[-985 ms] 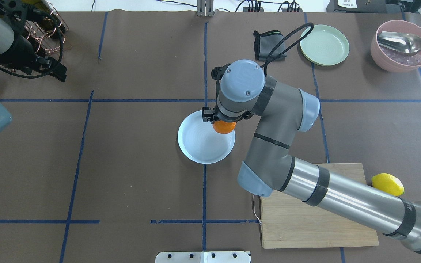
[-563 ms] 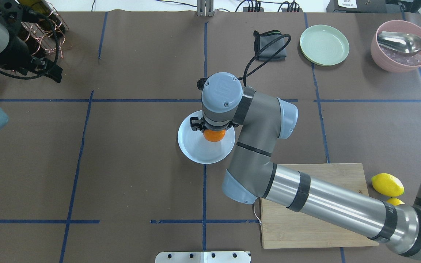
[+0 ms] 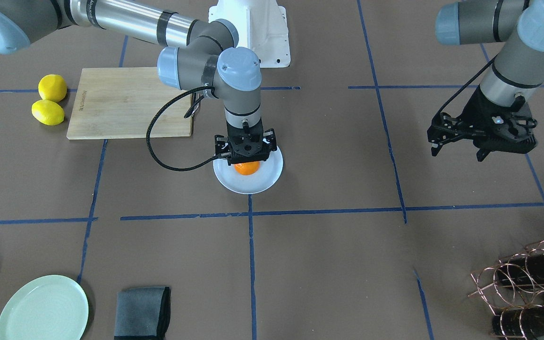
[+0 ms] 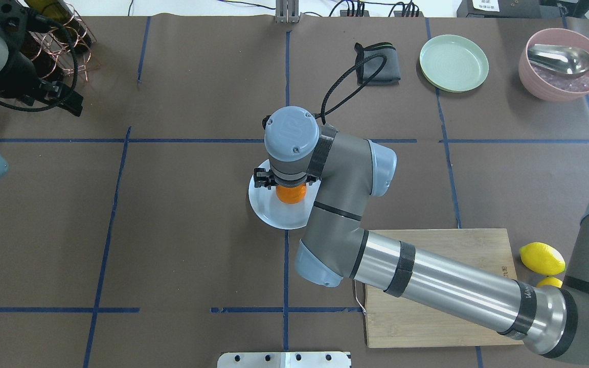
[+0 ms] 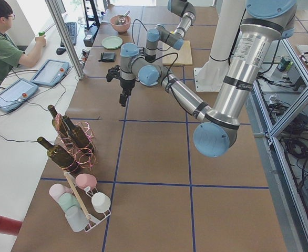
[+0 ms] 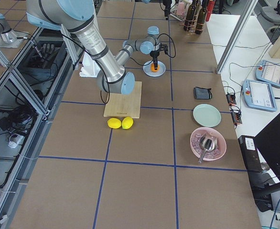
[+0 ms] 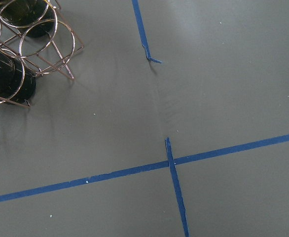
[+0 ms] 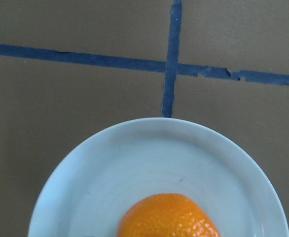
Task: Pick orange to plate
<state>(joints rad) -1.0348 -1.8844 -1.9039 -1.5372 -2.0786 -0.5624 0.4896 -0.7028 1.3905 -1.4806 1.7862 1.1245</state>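
The bright orange is at the middle of the bluish-white plate, and my right gripper is open above it. The front-facing view shows the same: the orange sits under the black right gripper, inside the plate's rim. In the right wrist view the orange fills the bottom edge, with the plate under it; whether the fruit touches the plate I cannot tell. My left gripper hovers open and empty far off, near the bottle rack.
A pale green plate, a grey cloth and a pink bowl with a spoon stand at the back right. A wooden board and two lemons lie under the right arm. The wire bottle rack stands at the back left.
My right gripper has carried the orange leftward, from the plate's right rim to its middle. The left gripper has drifted slightly to the left.
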